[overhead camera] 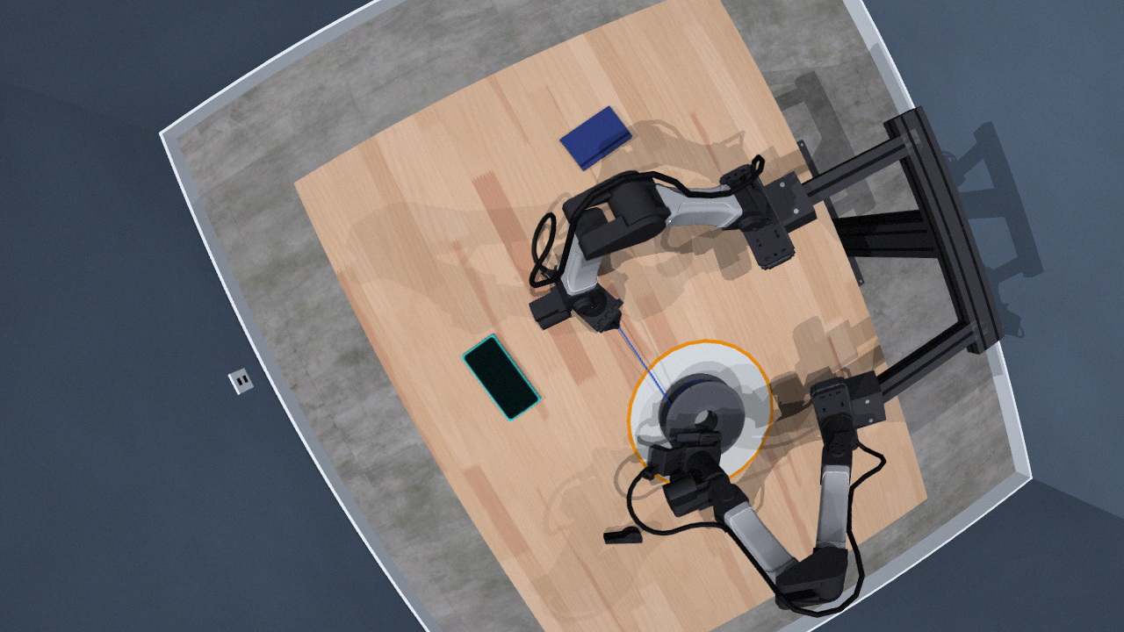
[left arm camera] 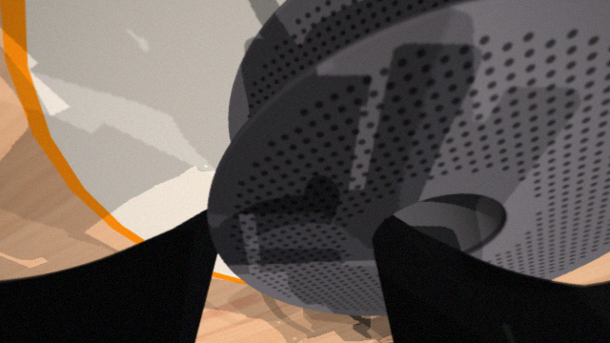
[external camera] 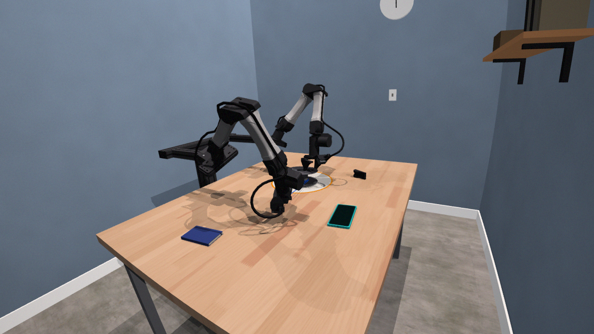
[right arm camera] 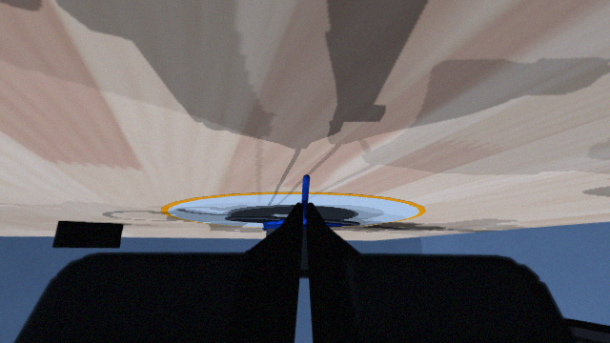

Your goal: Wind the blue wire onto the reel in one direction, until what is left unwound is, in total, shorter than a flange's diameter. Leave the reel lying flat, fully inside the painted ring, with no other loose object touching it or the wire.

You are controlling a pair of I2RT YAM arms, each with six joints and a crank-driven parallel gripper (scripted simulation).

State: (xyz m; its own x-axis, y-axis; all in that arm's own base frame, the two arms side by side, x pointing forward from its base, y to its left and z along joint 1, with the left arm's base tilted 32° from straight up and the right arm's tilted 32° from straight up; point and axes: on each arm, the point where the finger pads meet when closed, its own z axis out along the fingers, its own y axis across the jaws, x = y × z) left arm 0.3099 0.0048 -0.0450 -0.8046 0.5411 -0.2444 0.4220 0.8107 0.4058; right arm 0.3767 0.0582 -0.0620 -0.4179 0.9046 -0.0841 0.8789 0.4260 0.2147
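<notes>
The dark reel (overhead camera: 719,400) (external camera: 306,171) (left arm camera: 524,143) (right arm camera: 334,211) is sitting over the painted ring (overhead camera: 705,340) (external camera: 332,181) (left arm camera: 38,126) (right arm camera: 424,210), nearer the desk's (overhead camera: 440,196) (external camera: 166,257) (left arm camera: 29,229) (right arm camera: 48,191) arm-mount edge than its opposite long edge. Whether its lower flange is resting fully flat, I cannot tell. The left gripper (overhead camera: 695,436) (external camera: 312,165) (left arm camera: 296,211) is standing wide and clasping the upper flange, one finger outside the rim, the other at the centre hole. That is looking a sound hold: the reel is probably light and rigid, but its smooth rim may be slipping or tipping under a sideways pull.

The blue wire (overhead camera: 644,368) (external camera: 293,191) (right arm camera: 306,186) is running straight from the reel to the right gripper (overhead camera: 616,324) (external camera: 286,199) (right arm camera: 304,208), whose fingers are closing right down on it. It is likely thin, soft and springy, so it is wanting light, steady tension; a free length is still needing winding.

Farther out, a black clip-like object (overhead camera: 622,535) (external camera: 359,174) is lying beyond the ring, towards the left arm's end of the opposite long edge. The teal-edged phone (overhead camera: 501,377) (external camera: 342,215) is lying along that same edge, and a blue notebook (overhead camera: 595,138) (external camera: 202,235) is lying near the short edge at the right arm's end. None is touching reel or wire; the left arm's looping cable is hanging nearest the work.
</notes>
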